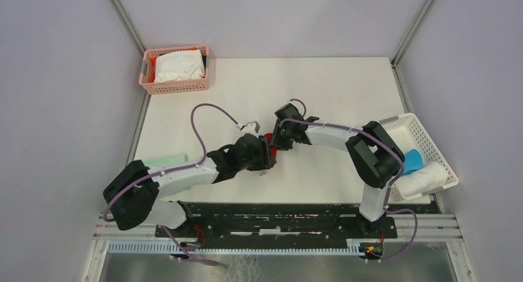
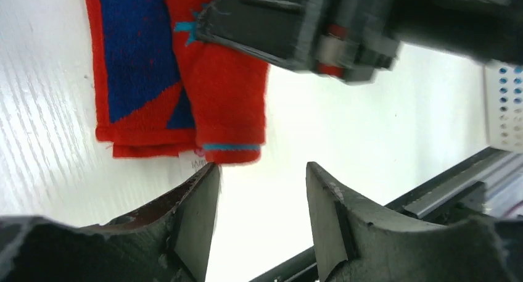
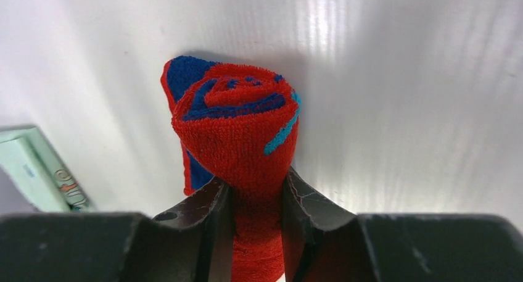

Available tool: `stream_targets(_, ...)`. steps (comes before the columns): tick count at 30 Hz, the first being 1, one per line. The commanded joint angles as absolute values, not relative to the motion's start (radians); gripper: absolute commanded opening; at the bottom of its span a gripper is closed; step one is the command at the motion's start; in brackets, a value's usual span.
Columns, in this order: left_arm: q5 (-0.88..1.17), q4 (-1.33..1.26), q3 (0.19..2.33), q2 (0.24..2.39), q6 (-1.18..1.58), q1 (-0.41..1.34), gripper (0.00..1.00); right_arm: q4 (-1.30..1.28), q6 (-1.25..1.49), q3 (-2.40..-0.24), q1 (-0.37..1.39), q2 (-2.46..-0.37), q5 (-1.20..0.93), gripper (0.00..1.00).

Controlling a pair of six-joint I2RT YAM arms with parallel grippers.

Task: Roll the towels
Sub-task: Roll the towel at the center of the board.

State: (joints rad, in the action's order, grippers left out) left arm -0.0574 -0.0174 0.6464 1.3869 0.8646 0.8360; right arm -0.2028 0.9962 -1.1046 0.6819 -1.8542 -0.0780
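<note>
Black fingers of the right gripper [image 3: 256,189] fill the bottom of the right wrist view, pressed in on both sides of the red terry towel with dark-blue blotches [image 3: 234,128]; that towel is wound into a roll, its spiral end facing the camera, a thin turquoise stripe along one edge; the roll rests on the white table [image 1: 321,91] near its middle. From the left wrist view the left gripper [image 2: 262,171] stands with its jaws well apart and nothing between them; the towel's loose flat end [image 2: 222,91] lies just beyond the fingertips, not touching them, and part of the right gripper shows over it. From above, both grippers meet over the towel at mid-table. A white plastic basket [image 1: 435,147] at the right edge holds a rolled turquoise-blue towel [image 1: 412,161] beside a rolled white towel [image 1: 422,178]; a pink basket [image 1: 176,84] at the far left corner holds crumpled white cloth [image 1: 179,66]; a pale mint-green folded cloth [image 1: 163,160] lies near the left arm.
</note>
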Motion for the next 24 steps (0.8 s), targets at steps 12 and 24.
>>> stream_targets(12, -1.090, 0.308, 1.017, 1.636, 0.611, 1.339, 0.65, -0.523, 0.953, -1.218, 0.696, -1.843, 0.087, 0.36)
stream_targets(24, -1.102, 0.155, 1.076, 1.883, 0.446, 1.343, 0.65, -0.511, 0.956, -1.218, 0.697, -1.848, 0.048, 0.36)
